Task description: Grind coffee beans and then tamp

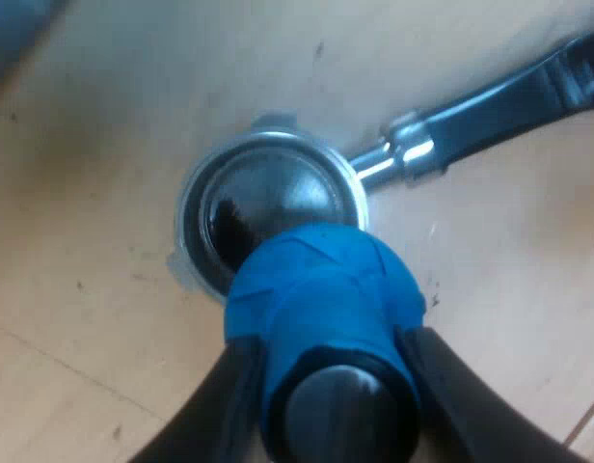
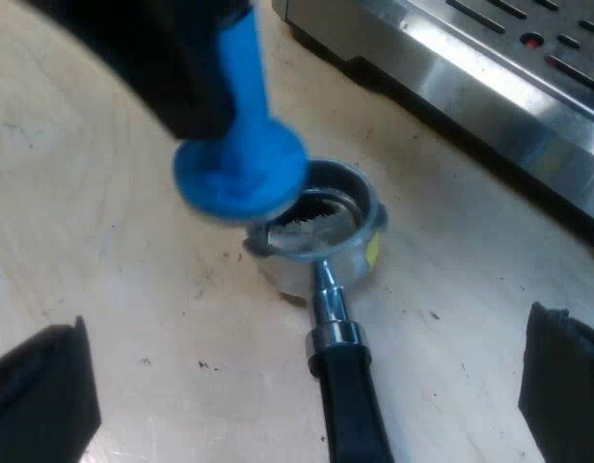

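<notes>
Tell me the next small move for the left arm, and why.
Probably shift the blue tamper sideways until it is centred over the holder, before lowering it. The left gripper holds it off-centre over the basket's rim, with grounds showing beside it.

Tamper (image 2: 241, 174) over holder (image 1: 278, 193) (machine (image 2: 490, 77) near)

Left wrist cam is looking nearly straight down, v. close, over the blue tamper (image 1: 321, 309) onto the holder (image 1: 268, 207) on the wood table (image 1: 85, 318). Right wrist cam is sitting further back, facing down at a slant along the holder's handle (image 2: 353, 405) twd the machine (image 2: 490, 77). Both are sharing tamper, holder & the table patch around them.
</notes>
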